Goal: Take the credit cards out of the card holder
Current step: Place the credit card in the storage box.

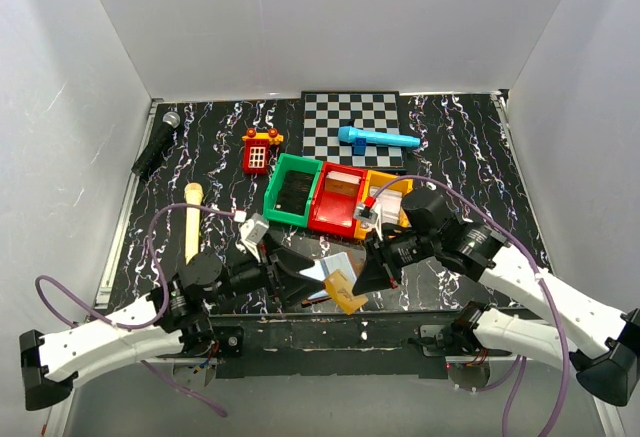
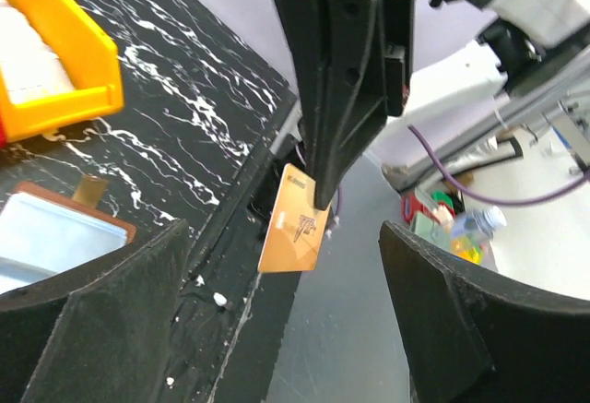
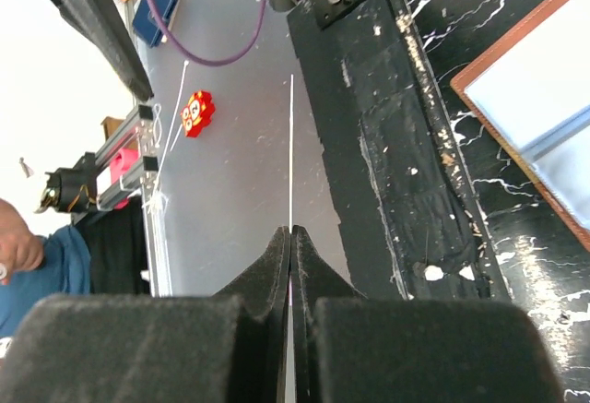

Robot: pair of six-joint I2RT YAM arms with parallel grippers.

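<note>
A tan card [image 2: 293,232] with a dark printed emblem hangs by its upper edge in the middle of the left wrist view, clear of the table and over the table's front edge. From the right wrist camera it shows only edge-on, as a thin white line running up the middle of the frame. The card holder [image 2: 55,228] lies open and flat at the lower left of the left wrist view. Its brown rim frames glossy pale blue pockets, and it sits just beyond the card, apart from it. In the overhead view it lies low in the middle.

The black table [image 1: 470,147] is veined with white and has a dark, scuffed front strip. Beyond the holder, a green bin [image 1: 293,189], a red bin [image 1: 335,199] and an orange bin [image 1: 388,189] stand side by side. Behind them a checkerboard [image 1: 340,115] carries a blue toy microphone [image 1: 375,139]. Plain white walls close in the table on three sides.

The right gripper [image 2: 321,191] slants slightly down, its black fingers pressed together on the card's top edge. The left gripper [image 1: 305,277] reaches in level, high above the table, from the lower left, its fingers [image 2: 111,311] spread wide on either side of the hanging card and touching nothing.
</note>
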